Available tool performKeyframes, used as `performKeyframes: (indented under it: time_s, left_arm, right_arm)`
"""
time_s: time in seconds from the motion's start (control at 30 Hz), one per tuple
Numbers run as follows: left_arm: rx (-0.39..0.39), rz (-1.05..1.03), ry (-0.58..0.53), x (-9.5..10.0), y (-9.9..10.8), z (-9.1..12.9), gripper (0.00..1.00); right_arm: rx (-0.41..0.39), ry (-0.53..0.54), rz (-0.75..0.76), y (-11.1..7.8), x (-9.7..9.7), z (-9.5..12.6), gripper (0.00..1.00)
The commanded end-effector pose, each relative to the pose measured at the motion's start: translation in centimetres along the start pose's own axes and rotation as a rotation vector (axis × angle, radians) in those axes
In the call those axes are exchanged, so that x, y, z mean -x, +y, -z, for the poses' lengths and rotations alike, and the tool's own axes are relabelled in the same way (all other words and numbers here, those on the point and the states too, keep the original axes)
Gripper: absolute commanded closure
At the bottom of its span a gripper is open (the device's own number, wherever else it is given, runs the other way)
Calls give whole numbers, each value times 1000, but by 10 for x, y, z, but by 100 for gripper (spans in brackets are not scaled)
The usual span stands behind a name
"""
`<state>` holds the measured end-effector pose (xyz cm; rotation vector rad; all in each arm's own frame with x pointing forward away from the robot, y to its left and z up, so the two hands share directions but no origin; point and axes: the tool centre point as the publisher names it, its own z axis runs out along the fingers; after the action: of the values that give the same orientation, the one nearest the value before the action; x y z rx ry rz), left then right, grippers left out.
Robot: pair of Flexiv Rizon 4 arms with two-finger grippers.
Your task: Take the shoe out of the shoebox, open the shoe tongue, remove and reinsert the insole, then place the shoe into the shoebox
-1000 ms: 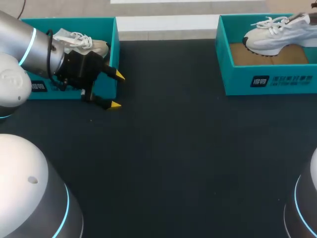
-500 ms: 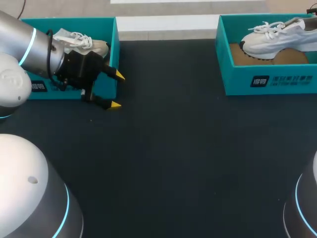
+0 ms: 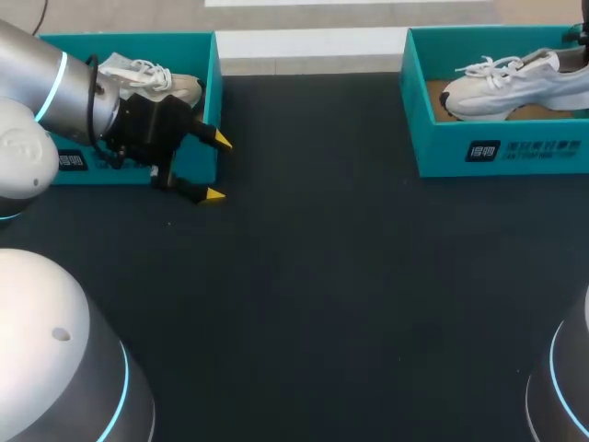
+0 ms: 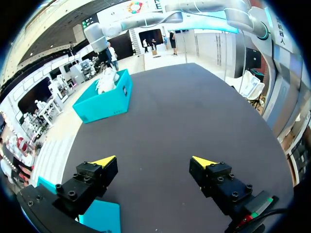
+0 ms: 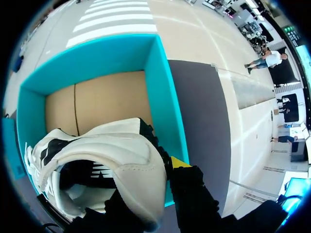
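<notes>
Teal cardboard forms the left shoebox (image 3: 129, 41) at the table's ten o'clock in the head view, and a pale second shoe (image 3: 147, 74) lies inside it. Just off that box's near right corner hangs the left gripper (image 3: 217, 168). Its fingers are spread wide with nothing between them, and their yellow tips point toward three o'clock over the black table (image 3: 322, 276). The left wrist view shows only bare tabletop between those fingers.

At two o'clock stands the right shoebox (image 3: 451, 152), its brown floor partly visible. Inside its walls is the white shoe (image 3: 506, 87), toe toward nine o'clock and low, heel toward three o'clock and raised. The right gripper (image 5: 153, 179) pinches that heel. In the right wrist view one yellow-tipped finger presses against the heel's outer side, while the other is dark and mostly hidden on the heel's opposite side. The shoe's body and laces extend ahead of the gripper, over the box floor and beside the box's teal wall.
</notes>
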<state>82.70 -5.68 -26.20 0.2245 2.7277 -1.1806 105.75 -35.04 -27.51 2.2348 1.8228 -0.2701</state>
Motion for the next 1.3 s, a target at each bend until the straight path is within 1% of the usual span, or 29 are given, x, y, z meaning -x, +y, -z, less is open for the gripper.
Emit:
performKeyframes:
  time_s: [0.03,0.53,0.77,1.07,1.3]
  left_arm:
    - [2,-1,0,0,0,0,0]
    - [2,-1,0,0,0,0,0]
    - [2,-1,0,0,0,0,0]
    - [2,-1,0,0,0,0,0]
    - [2,-1,0,0,0,0,0]
  right_arm:
    - [5,-4,-5,-7,0,-4,100]
    - [-13,-11,-23,-28,-5,-29,100]
    - [-19,-14,-28,-32,-5,-37,100]
    - [-19,16,-44,-38,-12,-55,100]
    - [-20,7,-37,-41,-16,-66,100]
